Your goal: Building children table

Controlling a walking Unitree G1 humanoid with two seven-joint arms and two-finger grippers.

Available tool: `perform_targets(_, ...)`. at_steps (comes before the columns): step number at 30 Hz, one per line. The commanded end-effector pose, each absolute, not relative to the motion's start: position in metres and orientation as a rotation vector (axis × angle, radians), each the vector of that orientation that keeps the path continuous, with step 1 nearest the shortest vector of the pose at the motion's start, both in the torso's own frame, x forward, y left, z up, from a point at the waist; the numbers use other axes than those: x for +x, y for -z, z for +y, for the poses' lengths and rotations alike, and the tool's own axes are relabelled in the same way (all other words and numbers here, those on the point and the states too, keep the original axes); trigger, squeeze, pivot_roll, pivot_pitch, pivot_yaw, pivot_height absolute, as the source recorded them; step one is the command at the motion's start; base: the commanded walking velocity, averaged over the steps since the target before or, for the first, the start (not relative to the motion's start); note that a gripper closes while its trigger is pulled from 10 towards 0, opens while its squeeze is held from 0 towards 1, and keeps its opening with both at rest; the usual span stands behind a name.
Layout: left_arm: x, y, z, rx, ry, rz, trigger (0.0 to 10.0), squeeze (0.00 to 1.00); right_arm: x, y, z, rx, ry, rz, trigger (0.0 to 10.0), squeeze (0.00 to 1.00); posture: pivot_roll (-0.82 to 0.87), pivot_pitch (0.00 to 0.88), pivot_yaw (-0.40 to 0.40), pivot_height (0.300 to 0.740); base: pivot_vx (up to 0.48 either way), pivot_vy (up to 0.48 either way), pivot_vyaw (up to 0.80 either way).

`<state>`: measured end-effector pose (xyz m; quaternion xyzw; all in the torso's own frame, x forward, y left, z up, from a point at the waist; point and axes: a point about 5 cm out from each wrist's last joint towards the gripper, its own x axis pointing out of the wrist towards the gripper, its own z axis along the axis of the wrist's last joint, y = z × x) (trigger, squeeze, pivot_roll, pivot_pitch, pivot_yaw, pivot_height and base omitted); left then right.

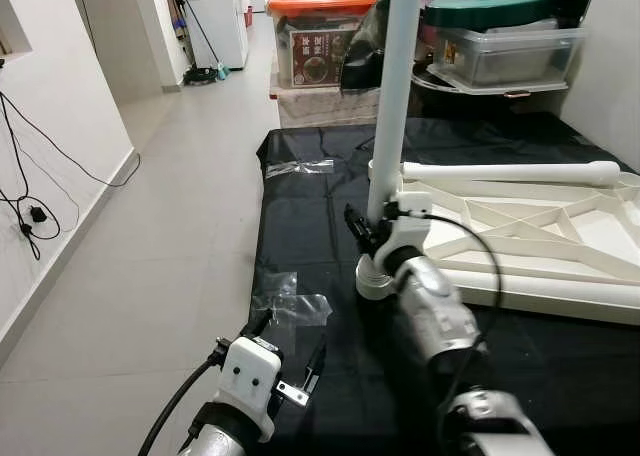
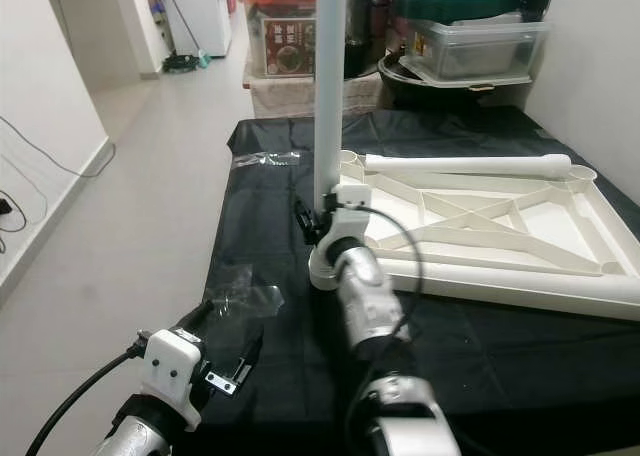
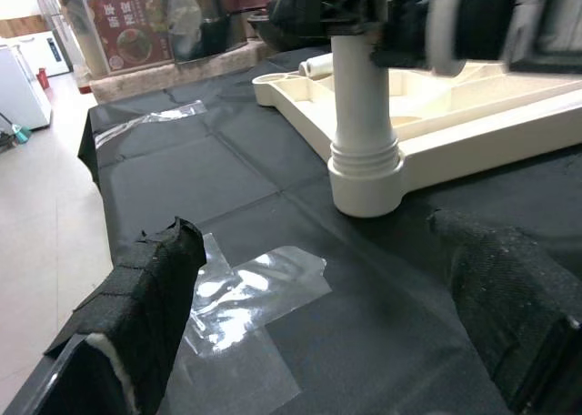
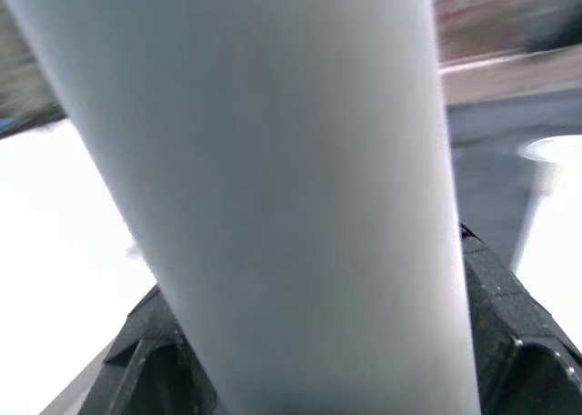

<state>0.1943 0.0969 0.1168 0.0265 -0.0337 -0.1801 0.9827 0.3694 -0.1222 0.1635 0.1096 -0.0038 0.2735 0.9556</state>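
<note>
- While the upturned tabletop (image 1: 560, 236) lies flat on the black sheet (image 1: 310, 246), one white leg (image 1: 392, 96) stands upright in its near corner socket.
- Right gripper (image 1: 372, 228) pinches that leg low down.
- Left gripper (image 1: 285, 351) hovers spread above the sheet's edge.
- Another leg (image 1: 510, 172) lies lengthwise across the tabletop.

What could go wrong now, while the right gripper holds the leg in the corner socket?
The right gripper grips the leg low while it stands tall in the socket, so it may tilt and jam. The tabletop lies loose on the black sheet and the left gripper hangs away from it, so it may slide.
</note>
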Motion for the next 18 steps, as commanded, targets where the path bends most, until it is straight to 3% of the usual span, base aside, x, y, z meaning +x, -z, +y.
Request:
perform_targets(1,0.194,-0.115,0.097,0.057,0.368,-0.063,10.0,0.00,0.362,-0.157,-0.097,0.249,-0.830,0.061,10.0,0.00,0.01,0.000,0.011,0.740,0.000,0.000,0.00)
perform_targets(3,0.194,-0.114,0.097,0.058,0.370,-0.063,10.0,0.00,0.353,-0.152,-0.093,0.190,-1.068,0.122,10.0,0.00,0.01,0.000,0.014,0.740,0.000,0.000,0.00)
perform_targets(7,0.194,-0.114,0.097,0.059,0.370,-0.062,10.0,0.00,0.347,-0.146,-0.091,0.142,-1.197,0.199,10.0,0.00,0.02,0.000,0.011,0.740,0.000,0.000,0.00)
perform_targets(8,0.194,-0.114,0.097,0.059,0.367,-0.063,10.0,0.00,0.342,-0.143,-0.087,0.087,-1.348,0.251,10.0,0.00,0.02,0.000,0.011,0.740,0.000,0.000,0.00)
perform_targets(12,0.194,-0.113,0.097,0.060,0.366,-0.062,10.0,0.00,0.341,-0.145,-0.082,0.072,-1.423,0.260,10.0,0.00,0.03,0.000,0.001,0.740,0.000,0.000,0.00)
perform_targets(13,0.194,-0.113,0.097,0.060,0.366,-0.062,10.0,0.00,0.342,-0.147,-0.080,0.082,-1.438,0.253,9.2,0.00,0.03,0.000,0.001,0.740,0.000,0.000,0.00)
perform_targets(15,0.194,-0.113,0.097,0.060,0.366,-0.062,10.0,0.00,0.342,-0.148,-0.079,0.089,-1.448,0.248,9.2,0.00,0.03,0.000,0.001,0.740,0.000,0.000,0.00)
perform_targets(16,0.194,-0.113,0.097,0.061,0.367,-0.062,10.0,0.00,0.345,-0.149,-0.077,0.109,-1.428,0.239,0.0,0.00,0.03,0.000,0.002,0.740,0.000,0.000,0.00)
perform_targets(18,0.194,-0.113,0.097,0.062,0.367,-0.062,10.0,0.00,0.347,-0.150,-0.076,0.119,-1.404,0.222,0.0,0.00,0.03,0.000,0.002,0.740,0.000,0.000,0.00)
